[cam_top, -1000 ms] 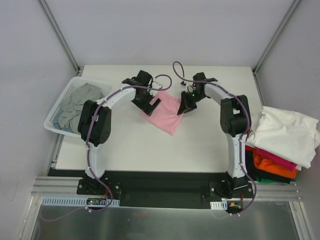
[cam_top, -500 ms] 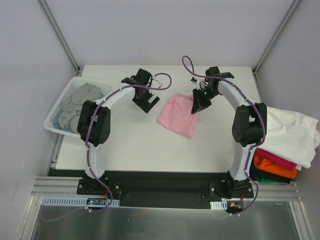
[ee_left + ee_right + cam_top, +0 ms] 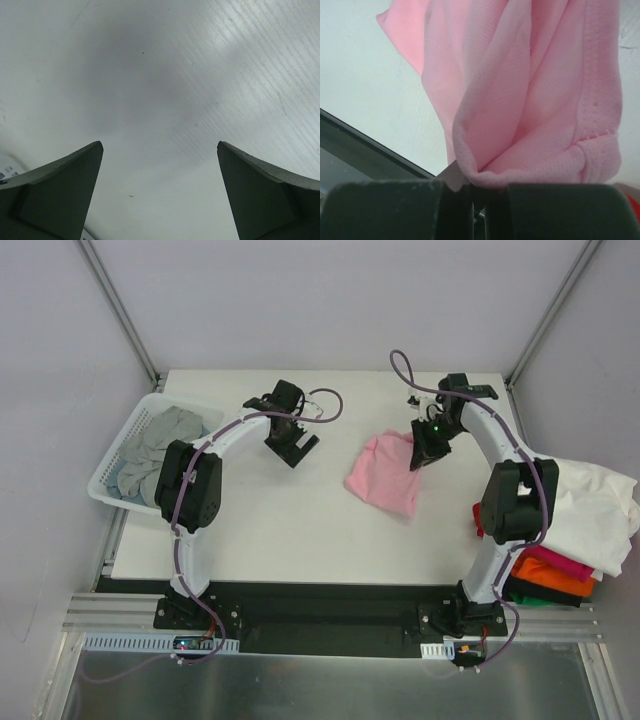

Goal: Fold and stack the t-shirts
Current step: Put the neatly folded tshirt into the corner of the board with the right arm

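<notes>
1. Two arms reach over the white surface (image 3: 300,530). The left one curves toward the far middle and the right one toward the far right.
2. The right hand (image 3: 418,460) is clenched on the light pink t-shirt (image 3: 385,477), pinching a bunched fold of it at the cloth's far right edge.
3. In the right wrist view, that fold of the light pink t-shirt (image 3: 520,100) is squeezed between the fingertips of the right hand (image 3: 479,192), and the rest of the cloth spreads away from the pinch in soft pleats with a stitched hem on the right.
4. From above, the pink cloth spreads from the grasp toward the near left, right of the surface's middle. The grasped part is lifted off the surface, but whether the rest lies on the surface or hangs just above it cannot be told.
5. The left hand (image 3: 292,448) is released, well apart from the pink cloth and to its left.
6. In the left wrist view, the left hand (image 3: 160,150) has its fingers spread wide with only bare surface (image 3: 160,75) between them.
7. A grey t-shirt (image 3: 155,445) lies crumpled in the white basket (image 3: 108,490) at the far left edge of the surface.
8. Off the right edge sits a stack with a white t-shirt (image 3: 585,510) on top. Under it a magenta t-shirt (image 3: 555,562), an orange t-shirt (image 3: 540,580) and a black t-shirt (image 3: 518,593) show at the near side.
</notes>
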Tool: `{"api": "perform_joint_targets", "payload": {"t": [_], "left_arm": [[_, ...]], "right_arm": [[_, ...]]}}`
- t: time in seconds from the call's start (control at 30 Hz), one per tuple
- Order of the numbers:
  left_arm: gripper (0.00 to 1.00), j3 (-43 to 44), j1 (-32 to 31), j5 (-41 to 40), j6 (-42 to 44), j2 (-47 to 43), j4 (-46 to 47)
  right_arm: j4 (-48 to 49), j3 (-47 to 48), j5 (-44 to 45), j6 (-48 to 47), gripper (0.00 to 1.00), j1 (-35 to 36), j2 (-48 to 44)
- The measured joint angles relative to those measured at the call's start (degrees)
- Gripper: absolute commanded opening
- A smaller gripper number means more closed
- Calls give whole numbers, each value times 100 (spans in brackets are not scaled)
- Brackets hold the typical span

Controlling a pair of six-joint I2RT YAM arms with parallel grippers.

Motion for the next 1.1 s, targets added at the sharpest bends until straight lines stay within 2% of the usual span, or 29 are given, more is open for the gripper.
{"api": "perform_joint_targets", "payload": {"t": [0.77, 1.1], "left_arm": [[99, -407, 0, 219, -2, 26, 190], [99, -468, -2, 323, 0, 31, 280]], "right_arm": [[-1543, -120, 1012, -619, 1, -1539, -2367], [-1759, 396, 1075, -999, 1, -2509, -2918]]}}
